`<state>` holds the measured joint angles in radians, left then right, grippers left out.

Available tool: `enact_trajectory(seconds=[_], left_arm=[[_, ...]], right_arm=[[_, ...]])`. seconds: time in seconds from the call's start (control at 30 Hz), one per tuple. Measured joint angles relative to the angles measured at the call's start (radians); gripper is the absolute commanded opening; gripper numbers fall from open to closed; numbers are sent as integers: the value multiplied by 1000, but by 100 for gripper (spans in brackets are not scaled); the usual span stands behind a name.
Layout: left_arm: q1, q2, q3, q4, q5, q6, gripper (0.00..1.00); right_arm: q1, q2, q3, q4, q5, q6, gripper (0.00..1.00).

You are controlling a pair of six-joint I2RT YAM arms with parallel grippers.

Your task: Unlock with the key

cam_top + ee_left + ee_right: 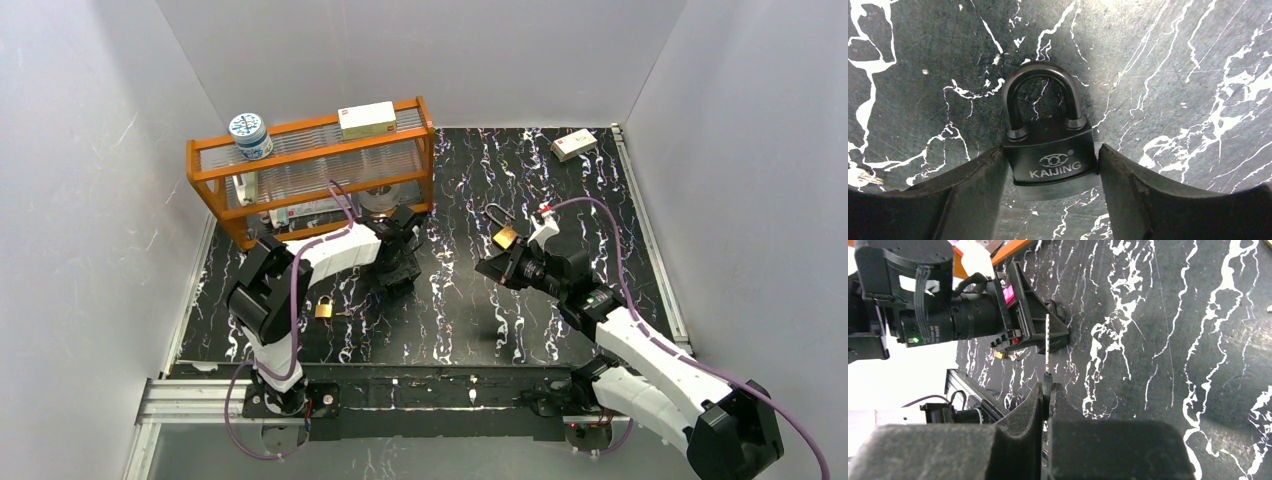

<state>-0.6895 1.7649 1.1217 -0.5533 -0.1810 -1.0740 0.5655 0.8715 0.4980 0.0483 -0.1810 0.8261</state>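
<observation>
A black padlock [1048,145] marked KAIJING lies flat on the marbled black table, its shackle closed and pointing away from me. My left gripper [1050,172] straddles its body, and one finger [983,185] presses on each side of it. In the top view the left gripper [398,264] is low over the table by the rack and hides that padlock. My right gripper [1048,389] is shut on the head of a key [1047,345], whose thin blade points toward the left gripper. In the top view the right gripper [488,268] hovers to the right of the left one.
A brass padlock [505,237] lies just behind the right gripper. Another brass padlock [323,309] lies by the left arm's base. An orange rack [310,170] at the back left carries a tin [249,135] and a box [367,120]. A white box [573,145] sits at the back right.
</observation>
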Motion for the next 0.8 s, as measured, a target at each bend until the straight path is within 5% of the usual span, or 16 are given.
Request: enact_trajectory(seconds=[0.13,0.23,0.57,0.8], left_arm=[[0,25,37,-59,-6,26,17],[-2,53,80,-114,-5,78,4],[-98,190,473,-543,-207,143,0],[-131,208,522,-771,-383,72,0]], right_arm=[[-8,-11,-27,-3,0,1,1],[-12,-33,-40,-9,-1,1,1],[-22,-80,-71,-10,-9,2,1],[-23,-80,-71,-10,-26,5,1]])
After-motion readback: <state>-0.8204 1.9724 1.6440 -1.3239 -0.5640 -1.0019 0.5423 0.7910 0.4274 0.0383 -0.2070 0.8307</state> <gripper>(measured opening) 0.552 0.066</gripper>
